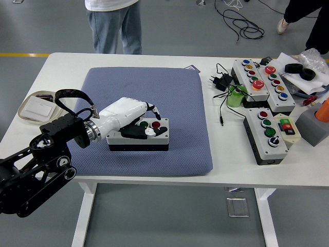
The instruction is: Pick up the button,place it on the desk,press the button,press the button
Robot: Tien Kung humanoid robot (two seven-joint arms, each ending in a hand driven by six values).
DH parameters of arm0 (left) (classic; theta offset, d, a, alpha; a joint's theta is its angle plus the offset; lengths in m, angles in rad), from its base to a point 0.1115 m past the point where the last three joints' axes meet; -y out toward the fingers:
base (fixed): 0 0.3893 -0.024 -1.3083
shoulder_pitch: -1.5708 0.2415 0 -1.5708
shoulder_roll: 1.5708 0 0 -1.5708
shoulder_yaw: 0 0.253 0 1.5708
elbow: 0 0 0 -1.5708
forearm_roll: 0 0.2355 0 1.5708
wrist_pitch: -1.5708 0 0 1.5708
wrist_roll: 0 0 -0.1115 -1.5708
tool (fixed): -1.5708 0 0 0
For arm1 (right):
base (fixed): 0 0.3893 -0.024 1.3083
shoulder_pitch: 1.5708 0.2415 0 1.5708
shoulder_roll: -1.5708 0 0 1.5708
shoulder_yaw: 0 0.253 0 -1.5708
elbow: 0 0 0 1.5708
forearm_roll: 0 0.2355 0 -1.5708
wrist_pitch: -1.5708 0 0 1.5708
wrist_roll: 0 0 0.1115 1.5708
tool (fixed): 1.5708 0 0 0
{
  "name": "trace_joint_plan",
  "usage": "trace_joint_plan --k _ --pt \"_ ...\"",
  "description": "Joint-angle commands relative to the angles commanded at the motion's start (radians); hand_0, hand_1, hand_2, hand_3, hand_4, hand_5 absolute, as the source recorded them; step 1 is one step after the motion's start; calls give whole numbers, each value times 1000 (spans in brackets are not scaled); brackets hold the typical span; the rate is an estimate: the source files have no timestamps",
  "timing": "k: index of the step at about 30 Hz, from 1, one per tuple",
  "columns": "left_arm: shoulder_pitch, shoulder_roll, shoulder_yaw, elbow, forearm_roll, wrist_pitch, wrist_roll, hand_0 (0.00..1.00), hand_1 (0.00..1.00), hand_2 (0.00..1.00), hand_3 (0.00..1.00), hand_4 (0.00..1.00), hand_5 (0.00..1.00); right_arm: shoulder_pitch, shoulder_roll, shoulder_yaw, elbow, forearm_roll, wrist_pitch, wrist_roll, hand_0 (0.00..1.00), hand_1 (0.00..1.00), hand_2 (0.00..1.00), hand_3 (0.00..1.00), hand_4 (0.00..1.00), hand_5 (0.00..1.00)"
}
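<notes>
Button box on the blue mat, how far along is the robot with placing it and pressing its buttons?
Placing looks done: the button box sits flat on the blue mat. Pressing is in hand: the left hand lies over the box top, a finger reaching the red button beside the green button. Whether any press has registered cannot be told, so at least one press may be left. The right arm is out of view.

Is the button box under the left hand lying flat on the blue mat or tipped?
Flat. The button box rests level on the blue mat, buttons facing up, with the left hand over its top.
</notes>
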State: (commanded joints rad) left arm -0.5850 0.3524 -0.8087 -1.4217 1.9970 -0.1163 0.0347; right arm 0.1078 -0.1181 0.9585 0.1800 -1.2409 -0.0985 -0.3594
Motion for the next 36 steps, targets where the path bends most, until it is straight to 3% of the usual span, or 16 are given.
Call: trace_joint_plan --k 14,30,36 --pt "-8 -20 6 48 23 -20 10 33 2 33 652 766 998 1 0 -5 0 6 -1 0 632 548 621 569 309 244" --pt "-5 -21 41 80 34 -64 22 37 2 39 659 764 998 0 -1 -6 0 9 -2 0 632 548 622 569 312 244" --pt "0 -20 16 62 29 -19 10 37 2 40 661 764 998 -3 -1 -6 0 8 -2 0 632 548 622 569 312 245"
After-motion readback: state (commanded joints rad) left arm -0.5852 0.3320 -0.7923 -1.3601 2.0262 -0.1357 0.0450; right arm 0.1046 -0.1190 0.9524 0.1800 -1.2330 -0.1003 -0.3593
